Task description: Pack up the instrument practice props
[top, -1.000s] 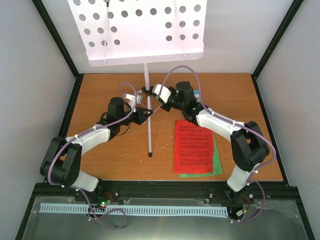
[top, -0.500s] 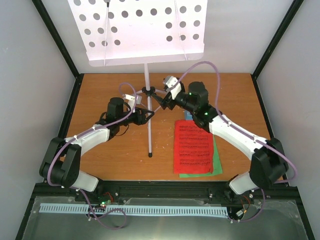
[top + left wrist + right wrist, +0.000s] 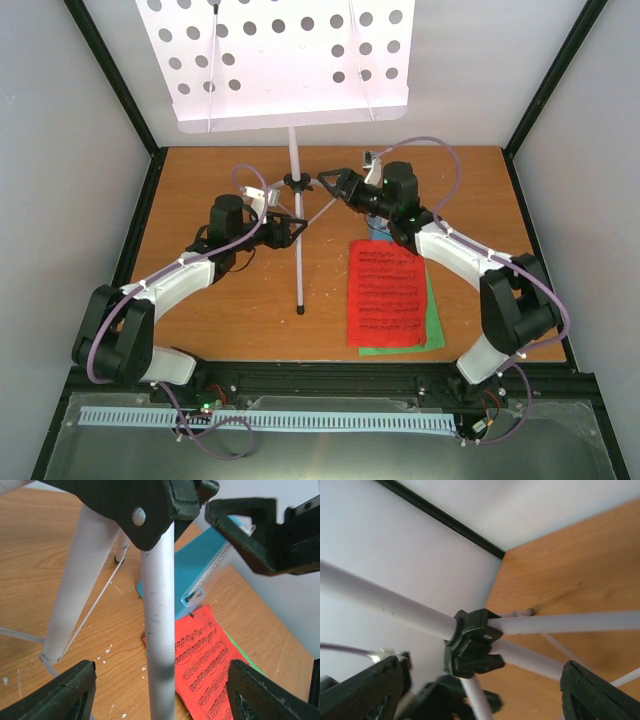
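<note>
Between left pincer tips, untouched: music stand leg.

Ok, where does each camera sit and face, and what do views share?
Top external: above, behind the bases, looking down at the table; left arm and right arm flank the stand.
Left wrist: low, facing a stand leg between the left fingers; metronome and red page beyond.
Right wrist: facing the stand's hub and a wall; right fingers in the bottom corners.
Shared: stand in all; red page in top and left wrist.
</note>
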You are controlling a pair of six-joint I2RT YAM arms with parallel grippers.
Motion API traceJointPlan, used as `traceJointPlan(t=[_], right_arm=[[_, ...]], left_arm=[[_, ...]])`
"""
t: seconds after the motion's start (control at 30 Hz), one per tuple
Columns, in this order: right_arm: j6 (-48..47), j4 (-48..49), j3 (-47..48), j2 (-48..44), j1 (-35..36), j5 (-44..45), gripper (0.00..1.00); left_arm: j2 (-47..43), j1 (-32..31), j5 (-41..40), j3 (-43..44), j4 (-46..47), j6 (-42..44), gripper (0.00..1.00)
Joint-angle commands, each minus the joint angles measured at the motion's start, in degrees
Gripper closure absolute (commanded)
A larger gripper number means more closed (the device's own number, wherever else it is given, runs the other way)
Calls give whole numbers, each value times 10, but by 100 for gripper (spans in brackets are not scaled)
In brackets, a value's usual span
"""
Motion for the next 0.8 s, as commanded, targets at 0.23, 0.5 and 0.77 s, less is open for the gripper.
traceJointPlan(t=[0.23, 0.5, 0.77], right_arm=[[433, 154, 25, 97, 16, -86, 20], [437, 148, 38, 107, 20, -78, 41], [437, 137, 43, 111, 23, -84, 50]], left_arm=[[-28, 1, -4, -8, -20, 15, 27], [-25, 1, 1, -8, -17, 16, 27], [-26, 1, 2, -10, -15, 14, 27]])
